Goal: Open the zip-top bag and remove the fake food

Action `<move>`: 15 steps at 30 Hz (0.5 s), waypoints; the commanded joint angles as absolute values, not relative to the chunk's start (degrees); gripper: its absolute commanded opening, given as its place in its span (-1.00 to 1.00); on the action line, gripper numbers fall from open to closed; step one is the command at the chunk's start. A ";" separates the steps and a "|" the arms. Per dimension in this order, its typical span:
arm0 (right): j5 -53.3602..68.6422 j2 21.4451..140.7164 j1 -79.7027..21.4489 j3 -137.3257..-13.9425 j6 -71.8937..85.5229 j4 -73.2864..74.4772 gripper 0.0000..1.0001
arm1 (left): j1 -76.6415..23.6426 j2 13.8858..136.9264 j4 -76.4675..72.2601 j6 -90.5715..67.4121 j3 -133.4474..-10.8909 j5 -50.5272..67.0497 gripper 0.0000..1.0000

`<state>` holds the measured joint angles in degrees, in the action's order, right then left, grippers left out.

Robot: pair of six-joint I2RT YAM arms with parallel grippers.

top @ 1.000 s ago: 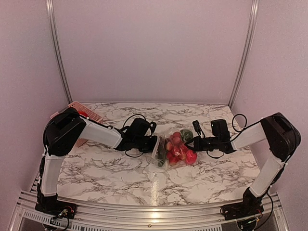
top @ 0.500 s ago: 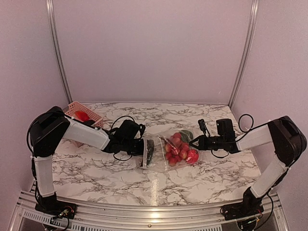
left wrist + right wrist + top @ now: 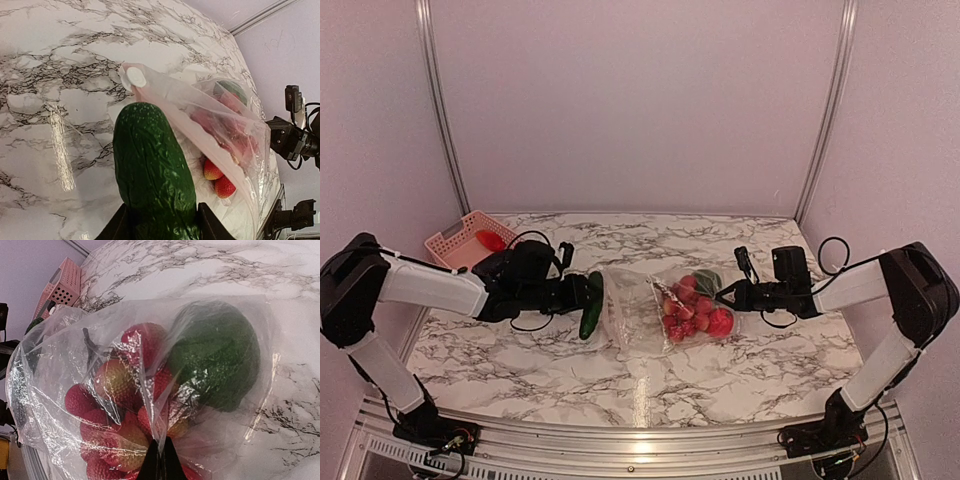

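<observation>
While the R fingers [image 3: 161, 464] are pinched fully shut on a fold of film at the zip-top bag's [image 3: 632, 322] right end, the L fingers [image 3: 584, 292] are part-closed around a toy cucumber [image 3: 591, 308], clamped on one end of it w/ the rest sticking out past the tips. The cucumber is outside the bag, just beside its left edge, and its long axis runs roughly near-to-far across the tabletop [image 3: 520, 360].

The bag lies flat at mid-tabletop w/ its long axis left-to-right. Its mouth, w/ the white zip tab [image 3: 135, 77] at one corner, faces left toward the L arm. Whether the mouth gapes wide or just sags apart I can't tell.

The rest of the fake food [image 3: 692, 308] is bunched at the bag's right end, next to the R fingers: mostly strawberries [image 3: 115, 385], plus one dark green lumpy piece [image 3: 220, 355], poss. an avocado.

Prob. next step: put the cucumber down, then go back for more. A pink basket [image 3: 455, 243] sits at the back left, near the L arm, w/ a red piece [image 3: 490, 240] in it. So the L arm is the one nearer the mouth, but the remaining pile lies right of its fingers, deep inside. Reaching it means entering along the bag's long axis while the R side anchors the far end.
</observation>
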<state>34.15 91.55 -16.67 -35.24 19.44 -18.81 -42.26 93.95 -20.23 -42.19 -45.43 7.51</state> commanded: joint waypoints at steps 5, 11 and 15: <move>33.72 90.24 -15.99 -35.24 18.38 -17.35 -1.00 | -34.18 82.05 -18.95 -40.57 -42.44 6.07 -0.47; 34.18 89.65 -15.89 -35.44 18.34 -17.31 -1.00 | -24.19 76.94 -15.84 -38.84 -42.88 7.17 -0.46; 34.27 89.91 -15.92 -35.51 18.30 -17.38 -1.00 | -19.30 76.76 -13.22 -36.94 -44.65 3.74 -0.46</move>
